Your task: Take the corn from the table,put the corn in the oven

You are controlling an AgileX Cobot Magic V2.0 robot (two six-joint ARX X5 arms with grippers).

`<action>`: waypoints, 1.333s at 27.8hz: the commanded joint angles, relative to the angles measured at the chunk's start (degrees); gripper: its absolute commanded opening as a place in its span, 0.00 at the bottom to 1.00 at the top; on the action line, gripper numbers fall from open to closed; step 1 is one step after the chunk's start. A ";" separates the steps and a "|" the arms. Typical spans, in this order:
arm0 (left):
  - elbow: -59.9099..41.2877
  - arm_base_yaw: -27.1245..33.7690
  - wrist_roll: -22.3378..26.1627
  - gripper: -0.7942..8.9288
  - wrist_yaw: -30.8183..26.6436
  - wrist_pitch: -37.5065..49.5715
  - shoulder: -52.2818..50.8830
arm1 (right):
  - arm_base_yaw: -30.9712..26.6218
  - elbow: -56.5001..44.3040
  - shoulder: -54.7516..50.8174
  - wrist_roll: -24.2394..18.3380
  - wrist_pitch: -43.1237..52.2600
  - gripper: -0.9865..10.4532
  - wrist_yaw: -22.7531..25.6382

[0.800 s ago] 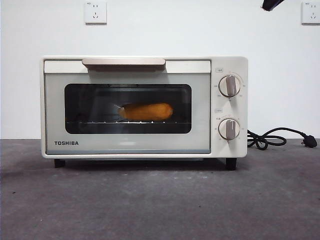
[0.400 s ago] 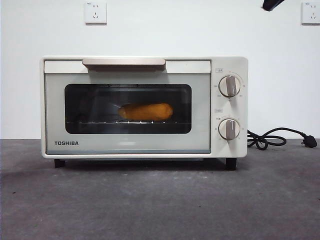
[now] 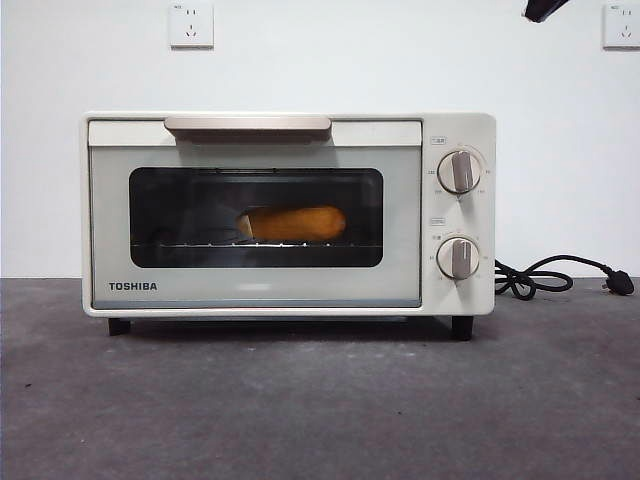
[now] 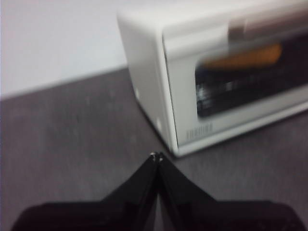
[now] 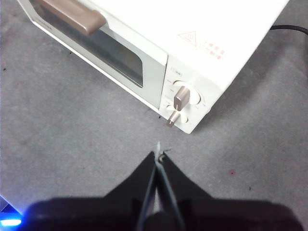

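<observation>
A plain white wall (image 3: 320,60) fills the background, evenly lit with no hard shadows. Two white wall sockets are set high on it: one socket (image 3: 191,25) toward the left, a second socket (image 3: 621,26) at the right edge (partly cut off). The wall meets the dark surface along a straight horizontal line.

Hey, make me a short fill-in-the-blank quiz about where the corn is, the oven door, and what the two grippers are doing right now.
1. The corn lies on the rack inside the ____.
2. The door of the oven is ____.
3. The left gripper and the right gripper both have their jaws ____, and they hold nothing.
4. The plug of the black cord lies on the ____.

Missing words: oven; shut; shut; table
</observation>
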 commanded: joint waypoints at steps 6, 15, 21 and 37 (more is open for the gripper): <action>-5.01 0.35 -7.19 0.08 -3.93 -2.23 -5.29 | 0.00 -0.04 0.22 -0.22 0.39 0.08 0.22; -4.94 0.39 -6.93 0.08 -4.17 -2.12 -4.79 | 0.00 -0.04 0.22 -0.22 0.35 0.08 0.26; -4.94 0.39 -6.93 0.08 -4.17 -2.12 -2.60 | 0.00 -0.04 0.22 -0.22 0.35 0.08 0.24; -4.98 0.02 -6.91 0.08 -4.24 0.81 -6.40 | 0.00 -0.04 0.24 -0.22 0.48 0.08 0.33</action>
